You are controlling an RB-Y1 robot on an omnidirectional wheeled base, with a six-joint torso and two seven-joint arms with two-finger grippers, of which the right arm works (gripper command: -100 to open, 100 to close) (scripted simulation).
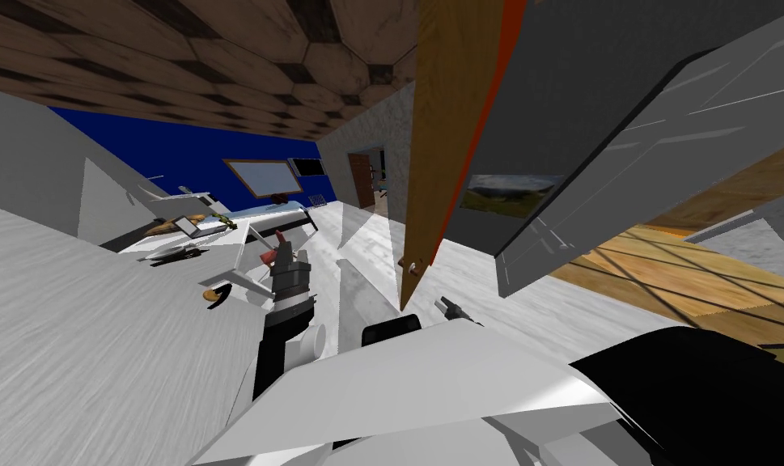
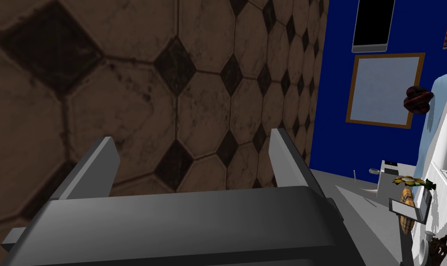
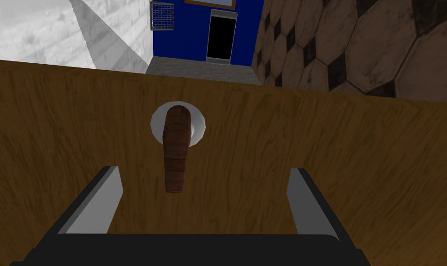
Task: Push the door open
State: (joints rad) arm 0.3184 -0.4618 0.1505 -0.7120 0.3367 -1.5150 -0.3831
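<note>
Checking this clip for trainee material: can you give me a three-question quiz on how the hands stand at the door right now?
1. True or false: the right hand is open, facing the wooden door at its handle.
2. The handle's base is: A) a round white plate, B) a square black plate, C) a red knob.
3. Fill in: the left hand has its fingers ___.
Key: 1 true; 2 A; 3 open.
</note>
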